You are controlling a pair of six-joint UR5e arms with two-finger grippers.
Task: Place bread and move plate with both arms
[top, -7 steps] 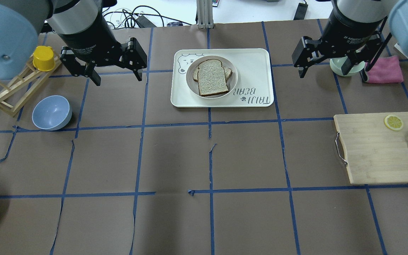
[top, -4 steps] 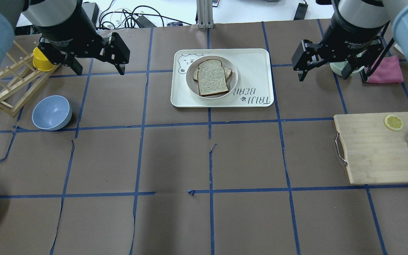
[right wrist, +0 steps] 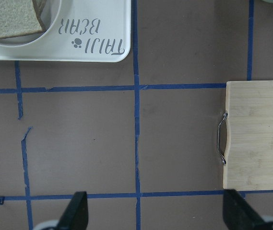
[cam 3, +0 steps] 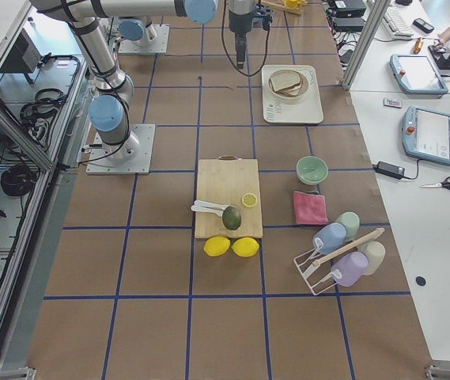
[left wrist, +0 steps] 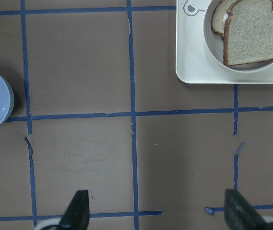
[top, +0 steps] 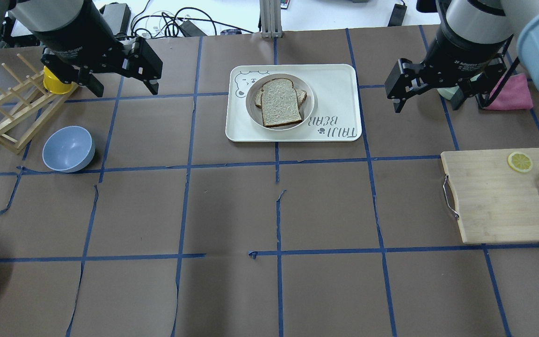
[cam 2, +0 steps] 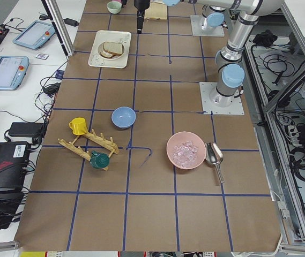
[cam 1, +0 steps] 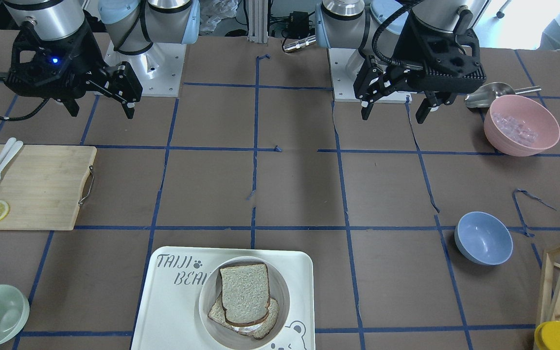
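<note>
The bread (top: 279, 104) lies flat on top of a second slice (top: 302, 97) in the cream plate (top: 310, 105). The plate sits on the white bear-print tray (top: 337, 82) at the table's far centre. No egg shows. My left gripper (top: 127, 90) is open and empty, hanging above the table well left of the tray. My right gripper (top: 426, 106) is open and empty, to the right of the tray. The left wrist view shows the bread (left wrist: 249, 33) in the plate (left wrist: 212, 48) at upper right. The right wrist view shows a corner of the bread (right wrist: 9, 19) at upper left.
A blue bowl (top: 68, 149), a wooden rack (top: 3, 114) and a yellow cup (top: 54, 83) stand at the left. A cutting board (top: 498, 201) with a lemon slice lies at the right. A pink cloth (top: 515, 93) lies at the far right, and a pink bowl (cam 1: 520, 125) stands near the left arm's base.
My left gripper has moved left and back, further from the tray. My right gripper has shifted only slightly. Both stay open; the bread and plate have not moved.
</note>
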